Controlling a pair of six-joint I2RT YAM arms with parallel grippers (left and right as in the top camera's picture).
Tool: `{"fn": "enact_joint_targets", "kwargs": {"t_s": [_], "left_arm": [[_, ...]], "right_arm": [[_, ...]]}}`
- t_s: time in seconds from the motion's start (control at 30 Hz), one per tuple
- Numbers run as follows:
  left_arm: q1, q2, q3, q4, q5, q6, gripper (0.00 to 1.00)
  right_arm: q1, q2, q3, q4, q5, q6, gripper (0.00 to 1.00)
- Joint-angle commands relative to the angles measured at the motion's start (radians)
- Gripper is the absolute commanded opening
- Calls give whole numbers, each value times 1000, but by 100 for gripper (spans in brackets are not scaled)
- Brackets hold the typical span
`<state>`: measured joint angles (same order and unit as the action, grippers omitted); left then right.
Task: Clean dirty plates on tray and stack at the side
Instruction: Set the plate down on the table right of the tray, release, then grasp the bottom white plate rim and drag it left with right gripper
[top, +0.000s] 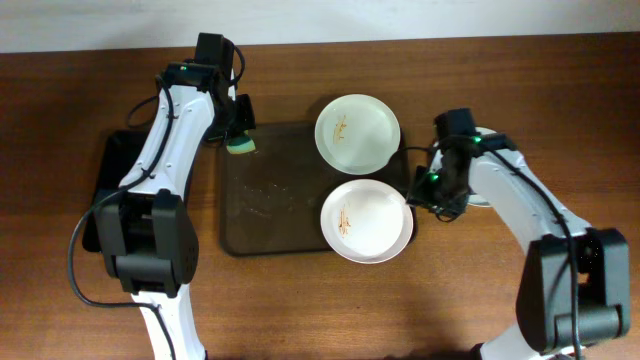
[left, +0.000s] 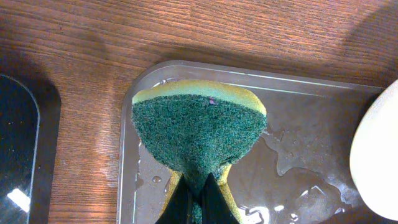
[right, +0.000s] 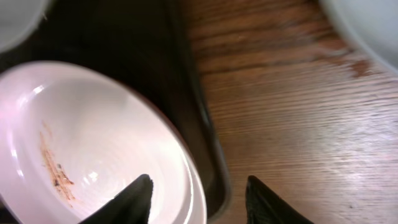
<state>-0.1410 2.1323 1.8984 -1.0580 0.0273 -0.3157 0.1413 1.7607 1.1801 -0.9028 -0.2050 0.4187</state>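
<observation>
The brown tray (top: 265, 205) lies mid-table, wet in the left wrist view (left: 311, 118). Two white plates with orange-brown smears sit on its right part: a far one (top: 357, 132) and a near one (top: 366, 222). A third plate (top: 482, 203) lies on the table to the right, mostly hidden under my right arm. My left gripper (top: 240, 133) is shut on a green and yellow sponge (left: 199, 121) over the tray's far left corner. My right gripper (right: 198, 182) is open, with its fingers on either side of the near plate's (right: 93, 137) right rim and the tray's rim (right: 208, 149).
A smaller black tray (top: 100, 185) lies left of the brown tray; its edge shows in the left wrist view (left: 22, 143). Bare wooden table lies right of the tray (right: 298, 124). A corner of the third plate (right: 367, 22) shows beyond my right fingers.
</observation>
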Motion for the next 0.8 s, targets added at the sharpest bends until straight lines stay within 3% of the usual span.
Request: {"fn": "enact_joint_targets", "kwargs": {"t_s": [0.0,0.23,0.27,0.33,0.4,0.67,0.77], "left_arm": [[-2,-4,12,2,-8,-5,1],[-2,-4,12,2,-8,-5,1],[-2,-4,12,2,-8,-5,1],[-2,-4,12,2,-8,-5,1],[-2,-4,11,2,-8,-5,1],[-2,-4,12,2,-8,-5,1],[-2,-4,12,-2,-8,-5,1]], "right_arm": [[59,27,-4,17,53,3,45],[135,101,-4,36,156,-74,40],[142,109,-4,40,157,-83,36],[157,110,-4,45,155,-82,15],[172,110,-4,45,148,-82,4],[315,110,87,10,120,-43,4],[374,111,114,153,172,56,4]]}}
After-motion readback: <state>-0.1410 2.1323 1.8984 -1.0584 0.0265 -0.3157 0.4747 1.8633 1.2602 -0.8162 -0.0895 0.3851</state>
